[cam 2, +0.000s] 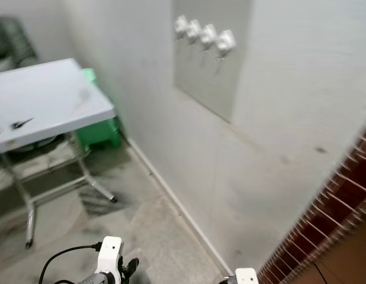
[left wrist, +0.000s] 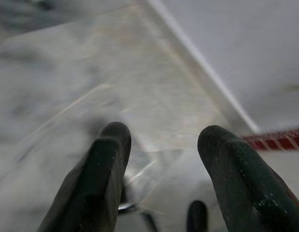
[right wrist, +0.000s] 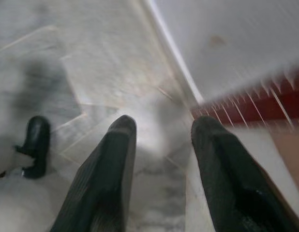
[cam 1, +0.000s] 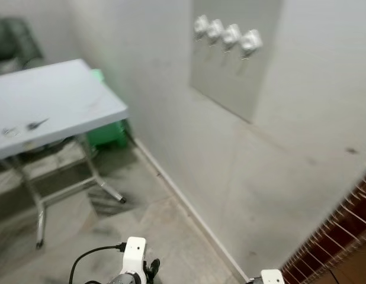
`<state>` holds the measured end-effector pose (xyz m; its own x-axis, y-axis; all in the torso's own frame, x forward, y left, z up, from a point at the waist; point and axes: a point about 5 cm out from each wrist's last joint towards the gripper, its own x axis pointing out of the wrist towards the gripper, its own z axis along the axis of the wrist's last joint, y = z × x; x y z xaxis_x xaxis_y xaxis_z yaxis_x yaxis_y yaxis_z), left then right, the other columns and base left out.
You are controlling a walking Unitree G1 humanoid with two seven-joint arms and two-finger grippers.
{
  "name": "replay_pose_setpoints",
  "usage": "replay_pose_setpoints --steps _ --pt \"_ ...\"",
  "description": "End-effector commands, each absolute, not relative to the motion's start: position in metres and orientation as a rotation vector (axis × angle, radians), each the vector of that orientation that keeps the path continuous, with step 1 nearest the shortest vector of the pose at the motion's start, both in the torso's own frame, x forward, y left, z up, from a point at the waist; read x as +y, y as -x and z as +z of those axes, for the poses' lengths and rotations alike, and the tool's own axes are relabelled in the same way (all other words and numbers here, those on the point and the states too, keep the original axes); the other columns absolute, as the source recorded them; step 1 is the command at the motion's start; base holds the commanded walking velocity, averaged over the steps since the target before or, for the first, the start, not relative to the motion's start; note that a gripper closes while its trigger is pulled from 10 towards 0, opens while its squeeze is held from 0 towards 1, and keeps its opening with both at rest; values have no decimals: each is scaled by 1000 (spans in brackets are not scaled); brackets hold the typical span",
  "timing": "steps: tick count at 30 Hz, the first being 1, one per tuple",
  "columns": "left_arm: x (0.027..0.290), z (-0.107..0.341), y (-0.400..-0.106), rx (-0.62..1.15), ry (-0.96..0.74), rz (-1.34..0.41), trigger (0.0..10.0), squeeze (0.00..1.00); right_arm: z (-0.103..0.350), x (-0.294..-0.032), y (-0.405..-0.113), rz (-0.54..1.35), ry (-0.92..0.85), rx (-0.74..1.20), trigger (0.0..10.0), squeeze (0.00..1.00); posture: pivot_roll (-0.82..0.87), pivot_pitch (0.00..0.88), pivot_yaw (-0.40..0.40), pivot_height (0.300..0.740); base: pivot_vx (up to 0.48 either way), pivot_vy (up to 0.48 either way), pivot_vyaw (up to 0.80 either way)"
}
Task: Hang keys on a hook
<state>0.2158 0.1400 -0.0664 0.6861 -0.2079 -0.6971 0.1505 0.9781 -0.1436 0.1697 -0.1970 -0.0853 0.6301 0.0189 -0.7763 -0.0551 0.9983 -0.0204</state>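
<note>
A small dark bunch, seemingly the keys (cam 1: 36,125), lies on the pale folding table (cam 1: 64,94) at the left. A row of several white hooks (cam 1: 226,34) sits at the top of a grey panel (cam 1: 230,83) on the wall ahead. Both arms hang low over the marble floor, far from the table and the hooks. My left gripper (left wrist: 164,137) is open with nothing between its black fingers (left wrist: 103,179). My right gripper (right wrist: 164,128) is open too, with nothing between its fingers (right wrist: 111,169). The white wrist housings (cam 1: 134,257) show at the bottom edge of the left eye view.
A green container (cam 1: 106,133) stands under the table against the wall. A dark sofa (cam 1: 14,44) sits behind the table. A red brick surface with white wire mesh (cam 1: 343,236) juts in at the lower right. Grey marble floor (cam 1: 165,231) runs along the baseboard.
</note>
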Motion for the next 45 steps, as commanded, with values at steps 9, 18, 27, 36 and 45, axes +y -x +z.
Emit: replay_pose_setpoints --steps 9,18,27,36,45 --pt "142 -65 -219 783 85 -178 10000 0 -84 -189 -174 54 13 872 10000 0 39 50 -17 740 0 0 800" --pt "141 -65 -218 782 94 -173 10000 0 -84 -190 -175 48 -1 868 10000 1000 37 56 -22 740 0 0 800" --pt "140 -65 -218 781 102 -170 10000 0 -83 -194 -175 34 11 856 10000 1000 33 58 -23 740 0 0 178" --pt "140 -64 -220 774 107 -167 10000 0 -82 -193 -175 47 -18 840 10000 0 32 57 -25 740 0 0 0" --pt "142 -64 -221 773 106 -165 10000 0 -83 -187 -175 118 78 849 10000 0 33 51 -24 740 0 0 622"
